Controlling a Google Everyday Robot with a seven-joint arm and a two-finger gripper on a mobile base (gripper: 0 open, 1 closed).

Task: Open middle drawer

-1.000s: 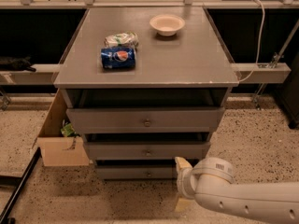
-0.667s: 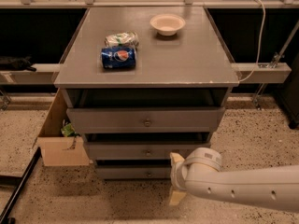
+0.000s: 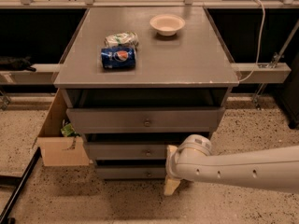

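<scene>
With our gripper (image 3: 169, 168) spread just right of the knob (image 3: 148, 152) on the middle drawer (image 3: 124, 151), second below the front edge of the surface (image 3: 187, 55), we should shift left, centre on the knob, pinch, then pull straight out.

My claw (image 3: 169, 168), low before the drawers, hides one end of the middle drawer (image 3: 126, 151). The frame's edge cuts off my arm (image 3: 252, 169).

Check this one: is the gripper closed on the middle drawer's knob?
No. The knob on the middle drawer is bare, and the gripper sits just to its right, low in front of the cabinet, with its fingers apart.
</scene>
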